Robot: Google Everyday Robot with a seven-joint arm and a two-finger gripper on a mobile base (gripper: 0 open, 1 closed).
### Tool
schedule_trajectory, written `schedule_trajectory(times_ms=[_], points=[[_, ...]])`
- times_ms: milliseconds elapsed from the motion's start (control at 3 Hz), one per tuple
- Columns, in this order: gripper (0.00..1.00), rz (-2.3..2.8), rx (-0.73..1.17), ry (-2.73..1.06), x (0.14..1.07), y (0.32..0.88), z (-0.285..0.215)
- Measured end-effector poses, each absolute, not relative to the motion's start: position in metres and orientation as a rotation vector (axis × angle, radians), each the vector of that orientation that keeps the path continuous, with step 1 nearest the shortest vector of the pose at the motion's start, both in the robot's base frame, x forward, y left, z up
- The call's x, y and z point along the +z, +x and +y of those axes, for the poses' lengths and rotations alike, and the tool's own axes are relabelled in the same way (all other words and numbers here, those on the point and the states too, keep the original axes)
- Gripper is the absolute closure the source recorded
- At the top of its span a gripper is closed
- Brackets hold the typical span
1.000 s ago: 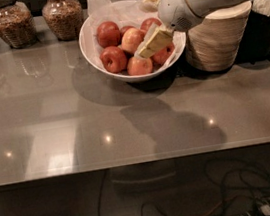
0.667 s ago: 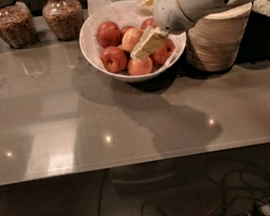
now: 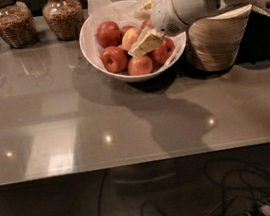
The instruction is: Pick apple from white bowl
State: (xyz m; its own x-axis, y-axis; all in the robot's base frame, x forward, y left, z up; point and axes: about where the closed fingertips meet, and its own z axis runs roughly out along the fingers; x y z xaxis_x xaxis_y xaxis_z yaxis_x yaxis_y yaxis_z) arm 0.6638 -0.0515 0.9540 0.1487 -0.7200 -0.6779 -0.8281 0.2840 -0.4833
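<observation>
- The white bowl (image 3: 87,50), lined with crinkled paper (image 3: 102,7), sits at the back of the grey table (image 3: 51,122), just beside the stacked tan paper bowls (image 3: 216,42).
- Red apples (image 3: 114,58) fill it.
- The gripper (image 3: 146,25) reaches in from the right, over the bowl's right half.
- Its pale fingers (image 3: 146,42) are spread apart; the lower one rests among the apples, and one apple (image 3: 146,25) shows partly between them.
</observation>
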Motion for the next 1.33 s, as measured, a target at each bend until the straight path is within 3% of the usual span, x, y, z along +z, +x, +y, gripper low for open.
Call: schedule_trajectory(times_ms=[333,1333], points=[[0.39,1.624,0.134,-1.439,0.945,0.673,-0.055],[0.37,1.704,0.178,-1.408,0.918,0.690,-0.053]])
